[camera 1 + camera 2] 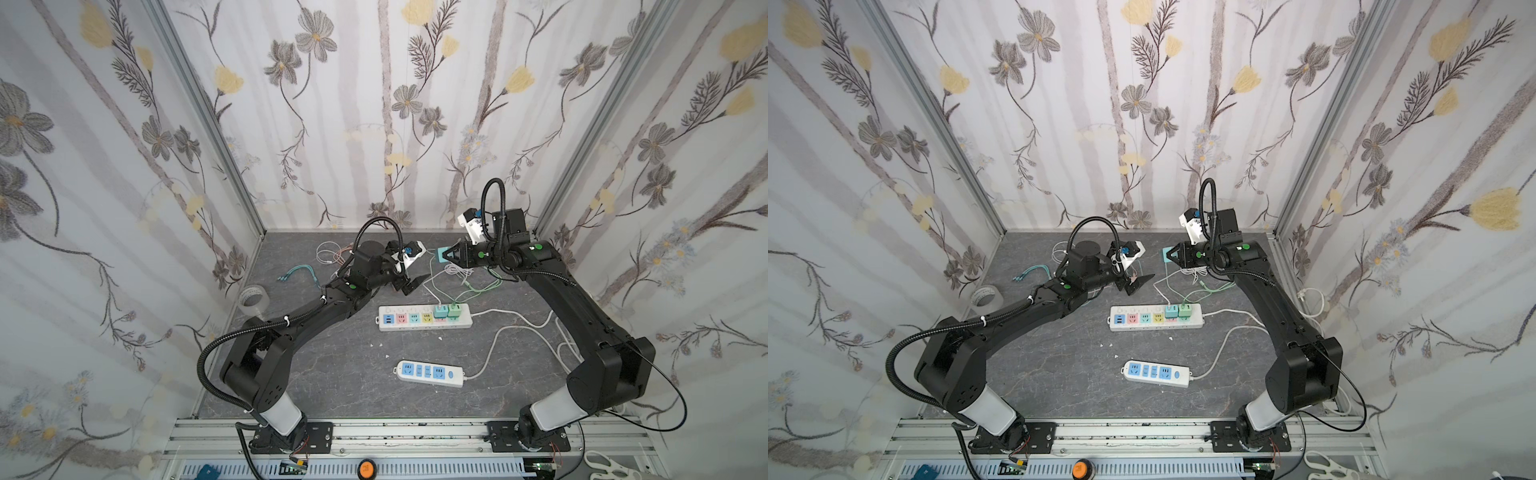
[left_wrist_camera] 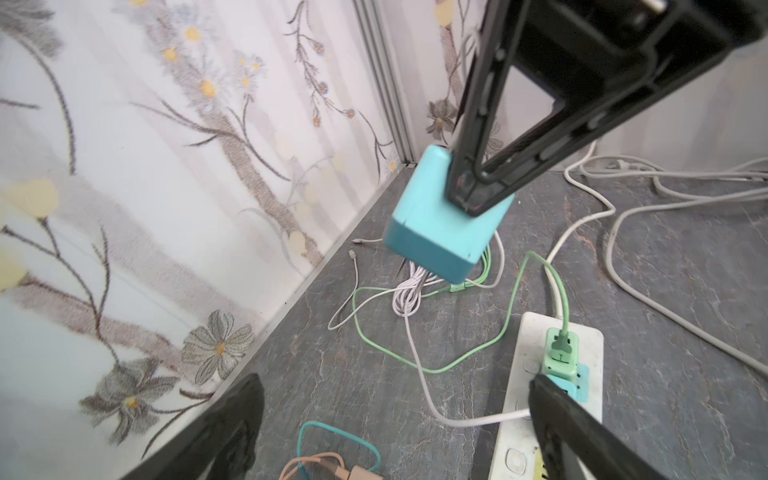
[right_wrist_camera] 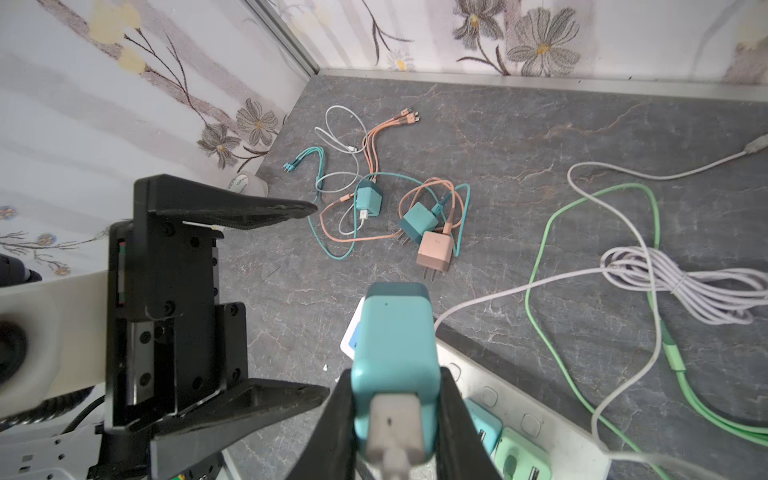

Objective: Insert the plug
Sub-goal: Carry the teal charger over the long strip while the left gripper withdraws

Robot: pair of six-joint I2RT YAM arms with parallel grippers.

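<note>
The plug [image 1: 441, 254] [image 1: 1167, 254] is a teal cube charger with a white cable out of its back, held in the air above the table's far side. My right gripper [image 3: 395, 376] [image 1: 451, 254] is shut on its two sides; in the left wrist view the plug [image 2: 440, 228] hangs from the black fingers [image 2: 478, 183]. The white power strip [image 1: 424, 322] [image 1: 1156, 326] with coloured sockets lies mid-table and has a teal charger [image 1: 438, 311] and a green charger [image 1: 454, 309] plugged in. My left gripper [image 2: 392, 384] [image 3: 322, 297] stands wide open and empty, just left of the plug.
A second white strip with blue sockets [image 1: 430, 372] lies nearer the front. Loose teal and pink chargers [image 3: 432, 253] with tangled cables lie at the far left. A coiled white cable [image 3: 681, 286] and a green cable [image 3: 536, 257] trail under the plug. A tape roll [image 1: 253, 299] stands by the left wall.
</note>
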